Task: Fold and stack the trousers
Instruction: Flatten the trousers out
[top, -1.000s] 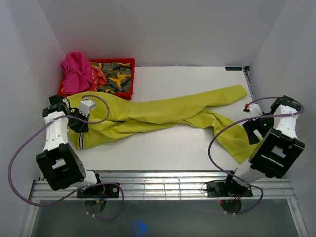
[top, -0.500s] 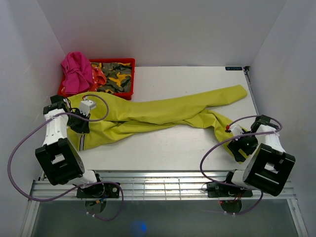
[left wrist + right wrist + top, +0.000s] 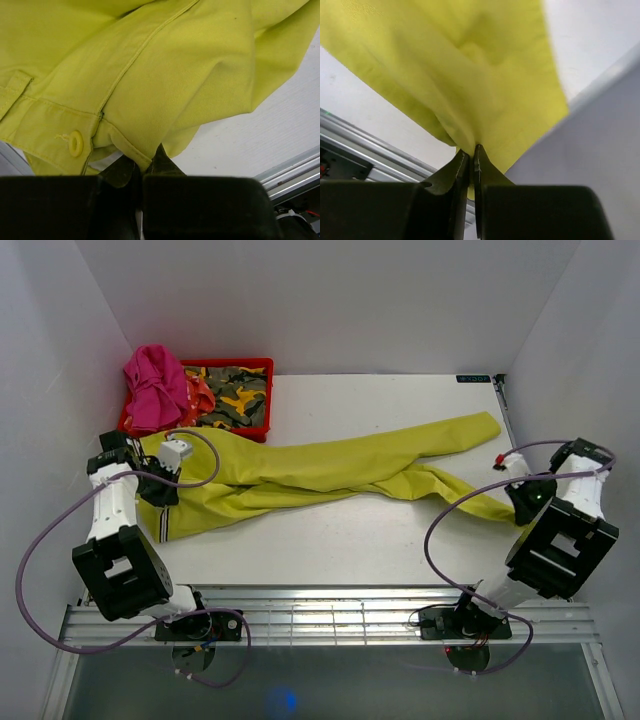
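The lime yellow-green trousers (image 3: 320, 472) lie spread across the table, waist at the left, both legs running right. My left gripper (image 3: 160, 490) is shut on the waistband edge (image 3: 131, 156) beside the yellow button (image 3: 75, 143). My right gripper (image 3: 522, 502) is shut on the end of the nearer leg (image 3: 470, 100) at the table's right edge, and the cloth fans out from between its pinched fingers (image 3: 460, 167). The farther leg's end (image 3: 478, 428) lies free toward the back right.
A red bin (image 3: 258, 367) with camouflage cloth stands at the back left, and a pink garment (image 3: 155, 385) hangs over its left side. White walls close in on both sides. A metal rail (image 3: 350, 605) runs along the near table edge.
My right gripper dipped to the nearer leg's end, shut on it and has risen back toward the right wall, pulling that leg straighter. The left arm holds still.
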`<act>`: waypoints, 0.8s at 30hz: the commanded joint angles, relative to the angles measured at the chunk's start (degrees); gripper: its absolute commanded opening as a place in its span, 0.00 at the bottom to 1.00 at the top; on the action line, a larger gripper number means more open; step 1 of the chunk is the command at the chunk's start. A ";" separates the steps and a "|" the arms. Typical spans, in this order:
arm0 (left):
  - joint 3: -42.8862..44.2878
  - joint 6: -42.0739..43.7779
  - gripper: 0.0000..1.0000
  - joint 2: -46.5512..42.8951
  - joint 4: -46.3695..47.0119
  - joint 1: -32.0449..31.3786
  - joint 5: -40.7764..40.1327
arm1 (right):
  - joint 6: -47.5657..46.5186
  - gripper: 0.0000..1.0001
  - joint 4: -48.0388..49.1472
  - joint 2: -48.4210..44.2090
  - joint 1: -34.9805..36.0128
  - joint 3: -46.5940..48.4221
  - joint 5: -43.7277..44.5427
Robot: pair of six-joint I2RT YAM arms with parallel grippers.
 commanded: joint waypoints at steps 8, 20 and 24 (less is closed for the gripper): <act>-0.75 2.68 0.00 -9.28 9.14 7.04 4.40 | -12.35 0.08 -14.33 -0.92 -12.32 17.09 -2.17; 0.56 7.76 0.00 -4.30 16.98 16.99 13.63 | 4.24 0.08 -12.24 19.21 -11.03 32.06 -6.22; 1.98 18.10 0.00 0.11 7.26 16.81 16.27 | 8.55 0.08 -5.13 18.87 -4.17 21.90 -2.81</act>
